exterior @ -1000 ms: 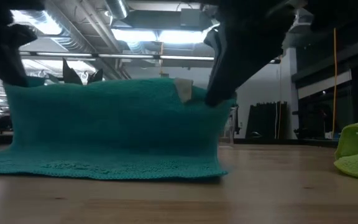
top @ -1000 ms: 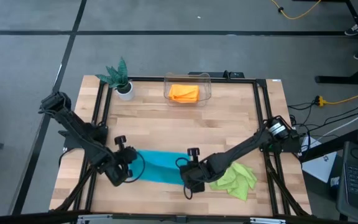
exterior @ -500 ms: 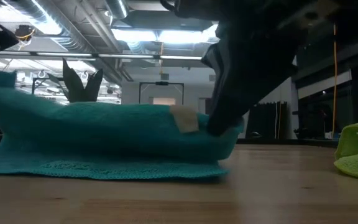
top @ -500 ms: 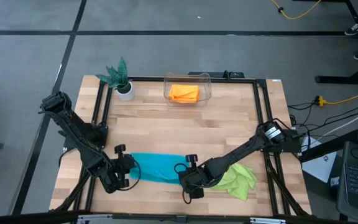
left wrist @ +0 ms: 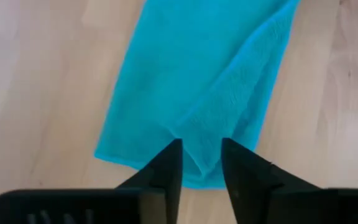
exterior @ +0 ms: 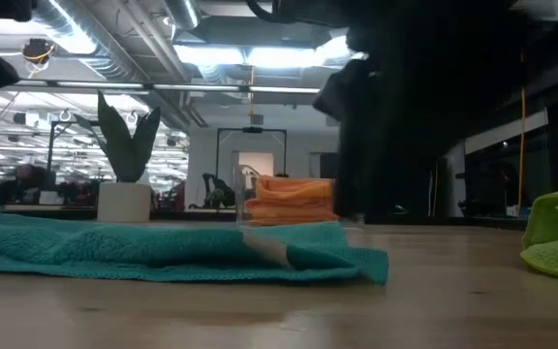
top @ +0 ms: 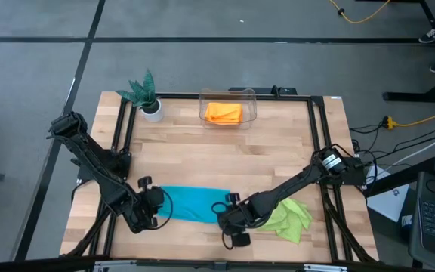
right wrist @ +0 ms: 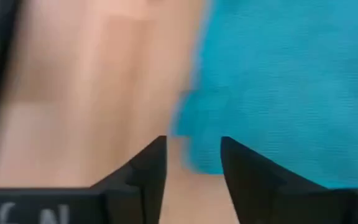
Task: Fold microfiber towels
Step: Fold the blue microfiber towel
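Both jaws stand apart, empty: my left gripper and right gripper bracket the teal towel, whose long axis runs between them.

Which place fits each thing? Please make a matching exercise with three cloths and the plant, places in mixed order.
Things:
1. teal towel
2. lime green towel
3. orange towels
4. plant

Places:
A. far left corner of the table
B. inside the clear container at the far edge
C. flat between the left claw and right claw
D. crumpled at the near right, beside the right arm

Pairs: 1-C, 2-D, 3-B, 4-A
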Available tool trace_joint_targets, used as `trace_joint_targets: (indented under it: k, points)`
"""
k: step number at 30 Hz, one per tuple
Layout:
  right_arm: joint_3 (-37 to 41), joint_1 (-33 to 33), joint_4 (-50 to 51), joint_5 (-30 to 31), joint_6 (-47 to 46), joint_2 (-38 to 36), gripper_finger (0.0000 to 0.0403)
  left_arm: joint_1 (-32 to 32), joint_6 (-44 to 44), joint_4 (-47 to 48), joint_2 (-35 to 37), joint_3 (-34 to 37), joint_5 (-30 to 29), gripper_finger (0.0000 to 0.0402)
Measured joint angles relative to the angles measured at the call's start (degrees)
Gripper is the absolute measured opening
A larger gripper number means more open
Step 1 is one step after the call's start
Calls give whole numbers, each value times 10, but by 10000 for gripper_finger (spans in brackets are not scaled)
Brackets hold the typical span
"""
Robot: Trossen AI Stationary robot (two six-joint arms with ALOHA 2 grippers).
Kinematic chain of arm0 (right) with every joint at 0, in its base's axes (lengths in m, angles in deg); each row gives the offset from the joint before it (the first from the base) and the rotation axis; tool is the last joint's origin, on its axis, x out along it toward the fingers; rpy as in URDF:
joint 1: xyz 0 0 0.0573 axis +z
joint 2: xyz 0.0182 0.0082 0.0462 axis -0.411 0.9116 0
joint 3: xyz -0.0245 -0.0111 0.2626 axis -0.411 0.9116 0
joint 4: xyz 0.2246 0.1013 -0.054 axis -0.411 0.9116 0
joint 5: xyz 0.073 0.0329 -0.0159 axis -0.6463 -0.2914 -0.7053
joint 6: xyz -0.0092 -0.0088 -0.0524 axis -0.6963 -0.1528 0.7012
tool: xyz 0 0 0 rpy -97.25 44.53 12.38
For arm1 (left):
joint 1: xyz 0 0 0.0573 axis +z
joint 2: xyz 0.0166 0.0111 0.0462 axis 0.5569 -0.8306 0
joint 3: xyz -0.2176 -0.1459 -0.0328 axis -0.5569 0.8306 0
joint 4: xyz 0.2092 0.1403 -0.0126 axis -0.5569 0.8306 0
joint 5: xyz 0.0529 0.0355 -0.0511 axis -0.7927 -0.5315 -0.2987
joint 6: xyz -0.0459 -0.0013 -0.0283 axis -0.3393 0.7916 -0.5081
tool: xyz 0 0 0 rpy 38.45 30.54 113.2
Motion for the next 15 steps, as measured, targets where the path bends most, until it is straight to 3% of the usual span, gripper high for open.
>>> trace_joint_targets:
  k: [5, 8, 11, 15]
  points:
    - [0, 0, -22, -166, -6, 0, 182, -5, -9, 0, 0, 0, 5, 125]
    - [0, 1, -22, -234, 9, 0, 187, -5, -13, -1, 0, 0, 5, 127]
    - [-1, 1, -20, -226, 9, 0, 188, -5, -13, -7, 0, 0, -13, 127]
    - [-13, -1, -12, -144, 6, 0, 188, 11, -13, -21, 0, 0, -49, 127]
